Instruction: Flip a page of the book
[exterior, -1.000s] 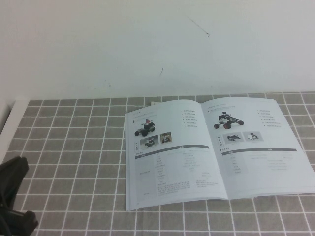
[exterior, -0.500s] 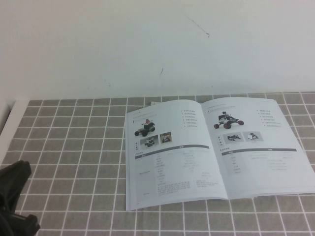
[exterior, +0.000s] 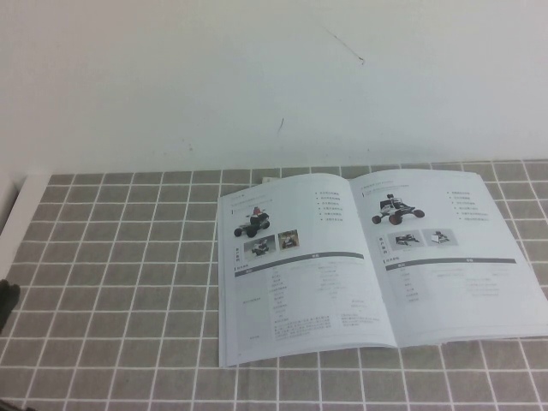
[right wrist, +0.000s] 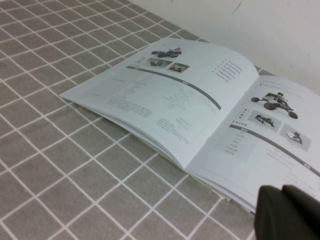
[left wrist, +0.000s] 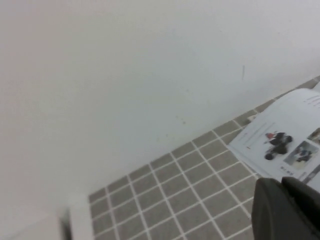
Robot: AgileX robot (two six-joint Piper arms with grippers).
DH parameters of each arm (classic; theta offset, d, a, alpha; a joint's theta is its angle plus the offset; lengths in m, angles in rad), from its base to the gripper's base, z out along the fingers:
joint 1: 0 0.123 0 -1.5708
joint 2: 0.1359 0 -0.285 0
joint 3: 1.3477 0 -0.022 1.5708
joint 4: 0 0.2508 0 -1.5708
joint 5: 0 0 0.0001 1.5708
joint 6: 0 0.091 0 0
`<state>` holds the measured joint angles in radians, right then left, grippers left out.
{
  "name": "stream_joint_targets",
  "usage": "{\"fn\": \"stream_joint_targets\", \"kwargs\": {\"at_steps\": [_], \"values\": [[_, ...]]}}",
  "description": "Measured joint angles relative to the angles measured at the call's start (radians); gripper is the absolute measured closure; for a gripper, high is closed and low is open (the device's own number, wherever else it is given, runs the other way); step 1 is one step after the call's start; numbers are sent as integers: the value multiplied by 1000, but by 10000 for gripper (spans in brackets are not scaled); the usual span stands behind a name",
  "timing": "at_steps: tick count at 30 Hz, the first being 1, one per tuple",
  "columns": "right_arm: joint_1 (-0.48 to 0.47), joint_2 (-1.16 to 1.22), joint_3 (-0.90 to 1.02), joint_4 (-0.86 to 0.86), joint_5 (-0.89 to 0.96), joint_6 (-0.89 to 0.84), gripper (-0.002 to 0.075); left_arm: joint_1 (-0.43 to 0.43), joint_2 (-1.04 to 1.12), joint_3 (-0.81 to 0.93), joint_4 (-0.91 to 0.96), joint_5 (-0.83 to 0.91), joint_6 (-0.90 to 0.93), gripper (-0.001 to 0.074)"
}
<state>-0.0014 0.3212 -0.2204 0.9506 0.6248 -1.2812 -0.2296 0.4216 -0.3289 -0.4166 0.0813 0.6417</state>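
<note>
You have the book (exterior: 370, 261) lying open on the bench (exterior: 128, 257); left end effector (left wrist: 287, 210) and right end effector (right wrist: 287, 212) both beside it, both closed.

Grey checked tablecloth (exterior: 120, 282) w/ white grid lines covers the table, near to far edge. White wall (exterior: 257, 77) behind, few dark marks. White table edge (exterior: 21, 197) shows far left.

Grey checked tablecloth (exterior: 120, 257); open book (exterior: 368, 265) lying flat on it

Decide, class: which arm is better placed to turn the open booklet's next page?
Probably the right: the right gripper sits by the book at its right-hand page. The left gripper is off toward the table's left edge.
</note>
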Motion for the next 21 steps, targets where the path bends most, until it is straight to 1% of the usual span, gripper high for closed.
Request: {"fn": "stream_joint_targets", "kwargs": {"at_steps": [2,6,12,14,17,20,21], "values": [[0,0,0,0,0,0,727,17,-40,4,69,9,8,738],[0,0,0,0,2,0,727,49,-133,53,113,9,14,738],[0,0,0,0,4,0,727,127,-315,235,121,6,4,738],[0,0,0,0,4,0,727,143,-370,284,121,10,-80,738],[0,0,0,0,8,0,727,163,-415,317,135,20,-325,738],[0,0,0,0,12,0,727,170,-430,339,198,54,-529,738],[0,0,0,0,12,0,727,170,-430,345,230,69,-569,738]]}}
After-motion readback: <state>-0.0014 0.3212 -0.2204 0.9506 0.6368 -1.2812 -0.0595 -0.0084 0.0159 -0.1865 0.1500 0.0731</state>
